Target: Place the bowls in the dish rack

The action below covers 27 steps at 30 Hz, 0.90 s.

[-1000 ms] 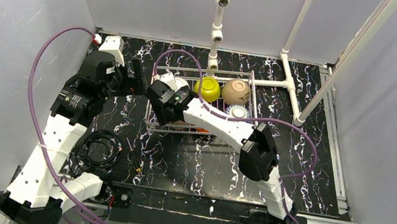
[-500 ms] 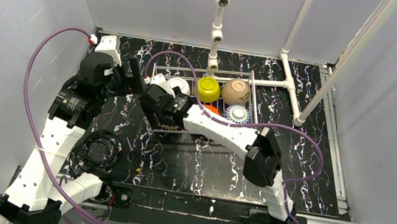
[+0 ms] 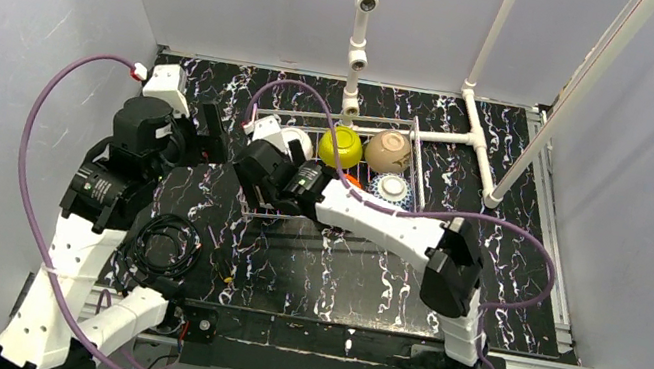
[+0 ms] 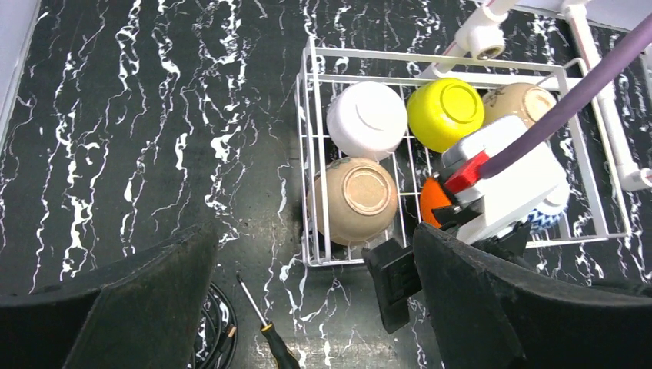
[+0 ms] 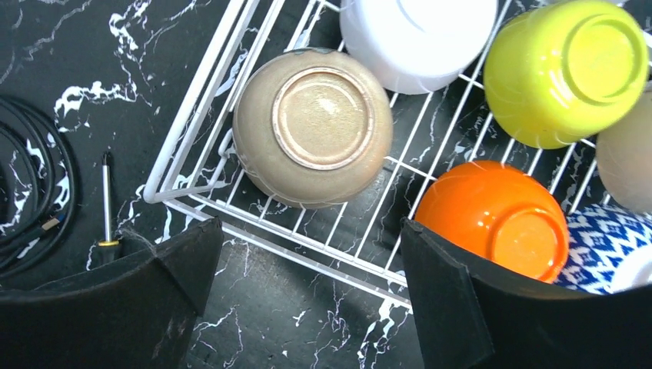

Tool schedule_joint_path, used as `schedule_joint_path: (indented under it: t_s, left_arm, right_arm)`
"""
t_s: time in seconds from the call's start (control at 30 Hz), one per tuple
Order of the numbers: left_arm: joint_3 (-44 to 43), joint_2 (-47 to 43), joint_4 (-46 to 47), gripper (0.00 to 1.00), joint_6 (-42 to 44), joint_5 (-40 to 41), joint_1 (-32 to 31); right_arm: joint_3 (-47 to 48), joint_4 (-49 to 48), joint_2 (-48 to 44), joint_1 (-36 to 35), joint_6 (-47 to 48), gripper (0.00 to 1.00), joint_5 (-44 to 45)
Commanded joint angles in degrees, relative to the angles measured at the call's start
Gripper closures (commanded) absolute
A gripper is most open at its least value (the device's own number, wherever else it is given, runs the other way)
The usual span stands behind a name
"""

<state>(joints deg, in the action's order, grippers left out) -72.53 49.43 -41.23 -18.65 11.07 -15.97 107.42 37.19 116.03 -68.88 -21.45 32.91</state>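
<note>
The white-wire dish rack [image 3: 416, 156] holds all six bowls, foot rings up. In the right wrist view the beige-brown bowl [image 5: 313, 127] lies in the near left corner, with the white bowl [image 5: 419, 34], yellow-green bowl [image 5: 567, 69], tan bowl [image 5: 624, 157], orange bowl [image 5: 492, 219] and blue-and-white bowl [image 5: 607, 246] around it. My right gripper [image 5: 307, 269] is open and empty, above the rack's near rail [image 5: 323, 250]. My left gripper [image 4: 315, 307] is open and empty, above the table just left of the rack [image 4: 307, 154].
A black-and-yellow screwdriver [image 4: 265, 327] and a coil of black cable [image 3: 160, 246] lie on the table left of and nearer than the rack. The white pipe frame [image 3: 359, 48] stands behind the rack. Grey walls enclose the table.
My left arm has moved only slightly to the left, still beside the rack. My right gripper has shifted slightly left and its elbow has swung right. The bowls have not moved.
</note>
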Motion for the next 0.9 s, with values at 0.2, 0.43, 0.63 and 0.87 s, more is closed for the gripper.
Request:
schedule_joint_path:
  t_s: [0.2, 0.43, 0.63, 0.87]
  left_arm:
    - [-6.7, -4.6, -3.8, 0.02, 2.5, -5.2, -0.3]
    - [-8.1, -9.0, -10.3, 0.02, -2.2, 1.0, -0.3]
    - [-5.9, -15.6, -14.0, 0.02, -1.9, 4.8, -0.3]
    - [-7.0, -22.0, -14.2, 0.02, 2.1, 9.7, -0.2]
  right_arm:
    - [-8.8, -2.5, -12.6, 2.0, -4.5, 0.10, 10.7]
    - [-18.2, 1.6, -27.1, 3.1, -4.6, 0.05, 19.5]
    - [-24.2, 11.0, -44.9, 3.1, -3.3, 0.01, 32.4]
    - [-24.7, 12.1, -62.5, 3.1, 1.0, 0.01, 37.7]
